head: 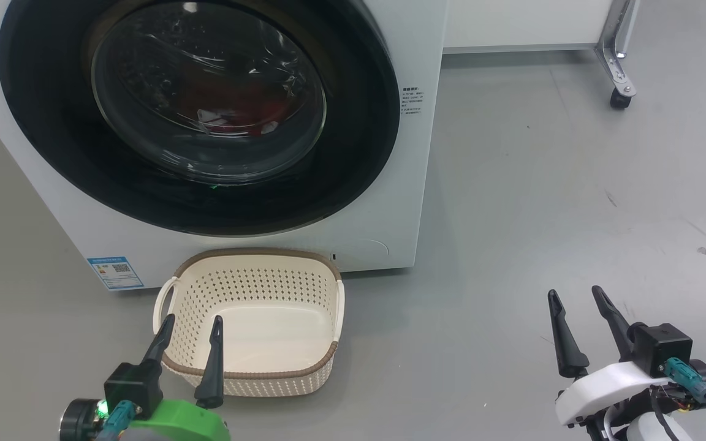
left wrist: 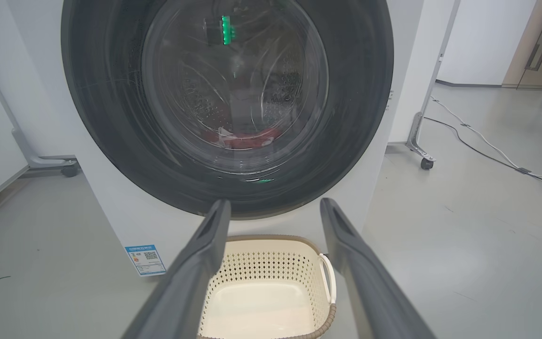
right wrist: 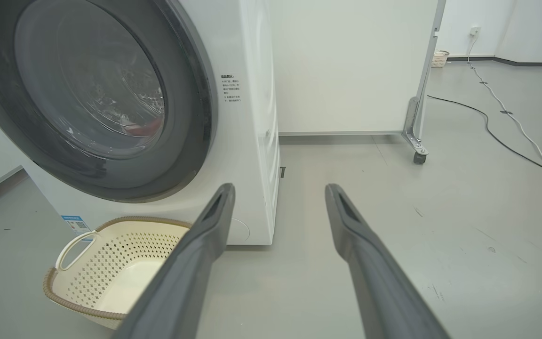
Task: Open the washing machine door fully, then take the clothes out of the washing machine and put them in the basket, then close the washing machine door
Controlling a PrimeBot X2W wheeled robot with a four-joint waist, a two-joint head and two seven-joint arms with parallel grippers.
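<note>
The white washing machine [head: 390, 208] stands ahead with its black-rimmed round door [head: 353, 153] shut flat against the front. Red clothes [head: 267, 113] show dimly through the glass, low in the drum [left wrist: 247, 137]. The cream basket [head: 255, 375] sits empty on the floor right below the door. My left gripper [head: 192, 320] hovers open over the basket's near left corner, holding nothing. My right gripper [head: 575, 295] is open and empty over bare floor, well to the right of the machine. The left wrist view faces the door [left wrist: 111, 117] and basket [left wrist: 271, 263].
A white panel on a metal castor leg [head: 619, 73] stands at the back right. Cables [right wrist: 501, 141] run across the grey floor far to the right. A blue label sticker [head: 115, 272] marks the machine's lower left front.
</note>
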